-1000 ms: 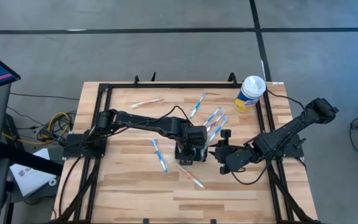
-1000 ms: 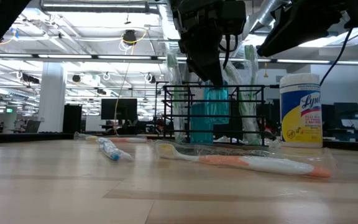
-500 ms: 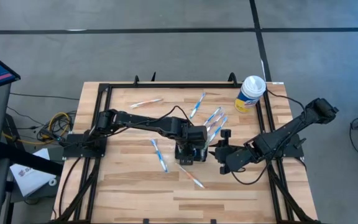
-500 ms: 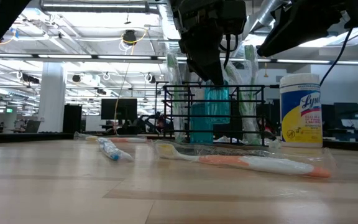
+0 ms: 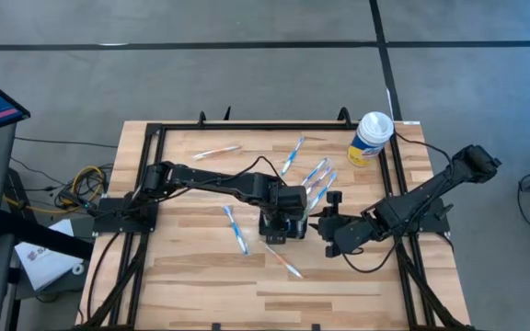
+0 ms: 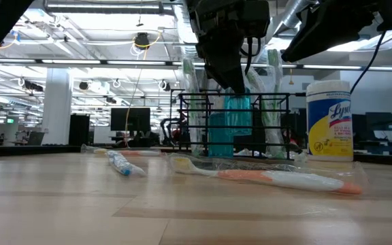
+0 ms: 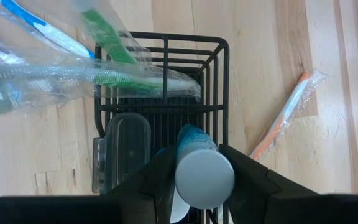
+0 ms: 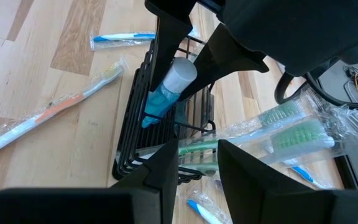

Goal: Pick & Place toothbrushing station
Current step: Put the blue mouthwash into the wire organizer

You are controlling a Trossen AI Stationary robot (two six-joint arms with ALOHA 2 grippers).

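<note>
From my console, nearest lay an orange toothbrush (image 6: 278, 179), then my left gripper (image 7: 204, 177) stood clamped on a blue tube (image 7: 202, 168) inside the black wire toothbrushing station (image 5: 282, 223) mid-table, right gripper (image 8: 197, 158) open beside; I judged releasing slowly safest.

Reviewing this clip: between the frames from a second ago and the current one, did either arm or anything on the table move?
Nothing visibly changed. The left gripper is over the toothbrushing station, jaws closed on the blue tube, as before. The right gripper waits beside the station, jaws open. The wrapped toothbrushes and the wipes canister lie where they were.
</note>
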